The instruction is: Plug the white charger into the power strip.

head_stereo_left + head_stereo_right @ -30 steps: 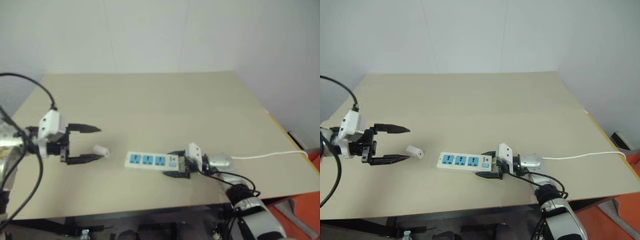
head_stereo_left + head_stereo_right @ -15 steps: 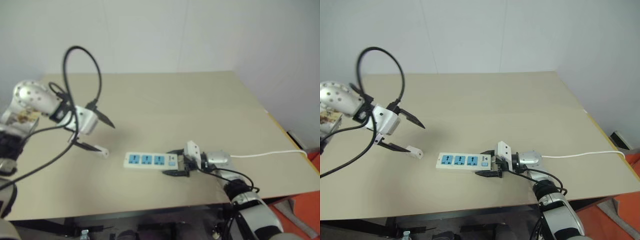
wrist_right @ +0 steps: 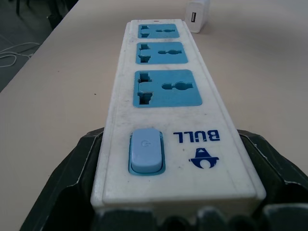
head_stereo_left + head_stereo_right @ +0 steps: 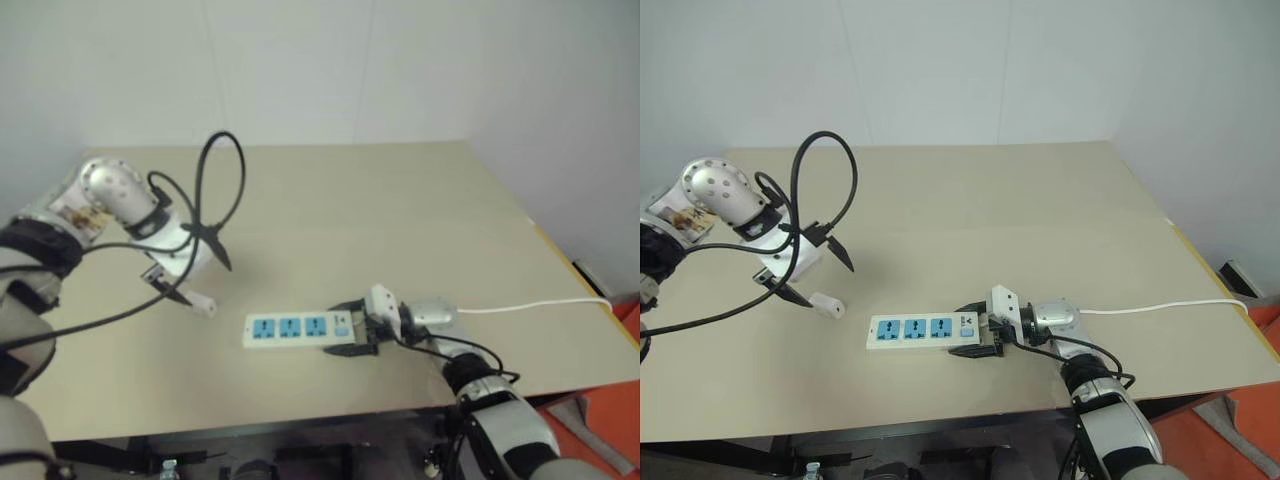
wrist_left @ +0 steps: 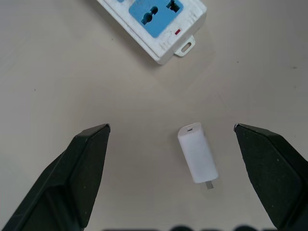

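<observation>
Beige table (image 4: 1040,200): white charger (image 5: 198,153) lying flat toward the front-left corner, directly beneath wide-open left gripper (image 5: 171,139), long axis crossways to the fingers. Right gripper (image 3: 168,159) clamping power strip (image 4: 920,332).

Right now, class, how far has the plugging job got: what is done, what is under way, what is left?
Done: the right tool clamps the power strip at its switch end. Under way: the open left tool hangs over the white charger, which lies untouched on the table. Left: grasping, carrying and plugging it in.
</observation>
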Robot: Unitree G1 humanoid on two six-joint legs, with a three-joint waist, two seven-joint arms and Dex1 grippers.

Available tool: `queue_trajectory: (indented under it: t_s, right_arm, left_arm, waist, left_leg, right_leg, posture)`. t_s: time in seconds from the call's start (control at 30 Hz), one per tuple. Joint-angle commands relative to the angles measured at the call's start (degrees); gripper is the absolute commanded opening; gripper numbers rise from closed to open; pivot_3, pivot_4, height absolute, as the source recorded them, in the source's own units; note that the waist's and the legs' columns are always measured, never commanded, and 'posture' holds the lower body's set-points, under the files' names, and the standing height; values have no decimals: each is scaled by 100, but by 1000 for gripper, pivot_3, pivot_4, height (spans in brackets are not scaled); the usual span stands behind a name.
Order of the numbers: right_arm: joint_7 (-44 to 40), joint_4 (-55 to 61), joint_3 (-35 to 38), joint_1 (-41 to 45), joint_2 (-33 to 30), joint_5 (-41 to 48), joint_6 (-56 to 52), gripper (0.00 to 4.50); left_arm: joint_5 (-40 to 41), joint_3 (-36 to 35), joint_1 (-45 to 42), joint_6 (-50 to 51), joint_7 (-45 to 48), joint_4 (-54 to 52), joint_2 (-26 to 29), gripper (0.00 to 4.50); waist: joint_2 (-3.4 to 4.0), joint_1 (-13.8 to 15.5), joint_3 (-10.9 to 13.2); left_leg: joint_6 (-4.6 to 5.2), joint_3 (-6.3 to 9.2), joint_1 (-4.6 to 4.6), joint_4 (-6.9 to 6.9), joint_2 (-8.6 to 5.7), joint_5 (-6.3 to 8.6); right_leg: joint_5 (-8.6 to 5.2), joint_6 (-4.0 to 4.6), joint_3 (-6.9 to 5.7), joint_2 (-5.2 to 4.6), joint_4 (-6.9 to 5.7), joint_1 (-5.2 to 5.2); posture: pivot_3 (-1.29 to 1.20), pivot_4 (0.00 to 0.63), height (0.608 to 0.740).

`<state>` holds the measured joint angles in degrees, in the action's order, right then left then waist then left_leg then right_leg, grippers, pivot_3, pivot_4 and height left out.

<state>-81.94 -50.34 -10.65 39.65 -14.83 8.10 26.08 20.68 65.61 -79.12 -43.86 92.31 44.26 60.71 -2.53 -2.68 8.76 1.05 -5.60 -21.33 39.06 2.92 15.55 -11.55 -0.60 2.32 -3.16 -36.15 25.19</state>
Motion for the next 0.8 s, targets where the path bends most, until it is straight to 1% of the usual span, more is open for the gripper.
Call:
queue_trajectory:
  t_s: [0.03,0.1,0.2,0.27,0.37,0.5,0.63,0.8]
  right_arm:
    - [-119,-83,-72,54,98,-69,113,3403]
    - [-126,-94,-68,65,101,-72,81,3403]
    - [-177,-10,-75,40,77,-52,-31,3403]
    - [-187,11,-69,36,57,-48,-53,3403]
    - [-170,66,-55,28,26,-38,-122,3403]
    - [-149,199,-56,-43,-43,-36,-225,3403]
    - [-123,306,-57,-114,-77,-39,-295,3403]
    - [-83,407,-63,-166,-95,-47,-375,3403]
  left_arm:
    - [124,346,-319,-15,19,15,-59,4500]
    - [-61,694,-516,-35,19,136,-176,4500]
    - [-608,876,-696,-194,19,414,-546,4500]
    - [-1009,717,-695,-221,19,567,-767,4500]
    - [-1694,213,-537,-267,19,716,-1070,4500]
    - [-2270,155,-420,-120,19,658,-1258,4500]
    - [-2444,35,-391,-25,19,764,-1416,4500]
    - [-2297,197,-386,203,19,719,-1431,4500]
  waist:
    - [0,5,0]
    - [-1,8,0]
    - [-1,13,0]
    - [-1,9,0]
    - [-3,1,2]
    - [-2,2,2]
    - [-4,17,3]
    - [-4,10,3]
  left_leg:
    - [0,0,0,0,0,0]
    - [0,0,-1,5,0,0]
    - [0,0,-1,8,-2,0]
    - [0,0,-2,8,-1,0]
    - [0,-1,-8,8,-1,0]
    - [2,0,-10,7,-1,1]
    - [2,0,-18,11,-1,1]
    - [6,2,-33,13,-1,3]
  right_leg:
    - [0,0,0,0,0,0]
    - [0,0,0,0,-2,0]
    - [0,0,1,0,-3,-1]
    - [0,-1,0,0,-2,-1]
    - [0,0,-1,1,-1,4]
    - [0,0,1,1,-1,8]
    - [0,-1,-1,-1,-2,9]
    - [0,-2,-1,-1,1,20]
  posture:
    - [0,150,740]
    - [0,150,740]
    - [0,150,740]
    - [0,150,740]
    - [0,150,740]
    - [0,150,740]
    - [0,150,740]
    - [0,150,740]
